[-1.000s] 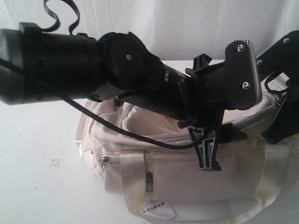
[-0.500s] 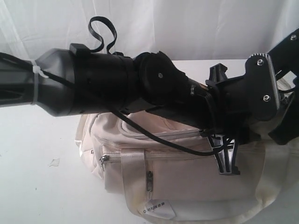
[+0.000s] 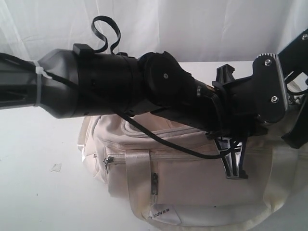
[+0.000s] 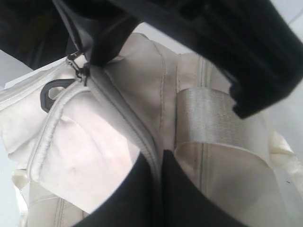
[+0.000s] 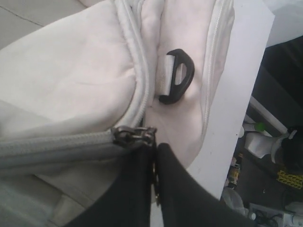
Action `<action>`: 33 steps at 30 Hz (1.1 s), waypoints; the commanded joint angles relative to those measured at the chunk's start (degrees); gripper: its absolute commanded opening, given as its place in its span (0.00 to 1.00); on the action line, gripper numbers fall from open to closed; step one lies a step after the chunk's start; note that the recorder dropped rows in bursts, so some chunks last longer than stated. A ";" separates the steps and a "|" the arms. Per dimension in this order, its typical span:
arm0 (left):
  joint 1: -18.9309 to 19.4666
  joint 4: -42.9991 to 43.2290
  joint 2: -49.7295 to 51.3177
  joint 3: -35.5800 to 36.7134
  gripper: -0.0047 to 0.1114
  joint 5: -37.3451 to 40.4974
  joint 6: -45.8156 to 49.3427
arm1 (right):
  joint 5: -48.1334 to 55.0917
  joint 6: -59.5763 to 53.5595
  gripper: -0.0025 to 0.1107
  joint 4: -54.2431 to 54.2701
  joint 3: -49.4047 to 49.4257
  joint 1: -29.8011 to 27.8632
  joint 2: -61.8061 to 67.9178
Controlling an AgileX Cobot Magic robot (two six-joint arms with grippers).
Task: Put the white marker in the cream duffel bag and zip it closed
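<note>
The cream duffel bag [image 3: 192, 187] lies on the white table under both arms. My left gripper [image 3: 235, 166] reaches across its top. In the left wrist view this gripper [image 4: 160, 152] is shut, pinching the bag's [image 4: 94, 142] grey zipper seam beside a webbing strap [image 4: 208, 118]. My right gripper [image 5: 155, 145] is shut on the pull of the zipper slider [image 5: 132, 135], near a black plastic loop [image 5: 177, 75]. The same slider [image 4: 78, 66] shows in the left wrist view, under the right gripper's dark body. The white marker is out of view.
The left arm [image 3: 120, 86] spans most of the exterior view above the bag, and the right arm [image 3: 296, 134] stands at the right edge. The table's edge [image 5: 236, 94] runs close beside the bag's end, with floor clutter beyond. White curtain hangs behind.
The left arm swung to the right over the bag, and its gripper closed from open onto the zipper seam. The right gripper stayed shut on the zipper pull.
</note>
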 commanded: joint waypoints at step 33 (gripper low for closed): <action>-1.27 3.47 -4.62 6.88 0.04 10.84 -0.39 | -20.83 -0.21 0.02 -15.80 -12.53 -13.20 14.42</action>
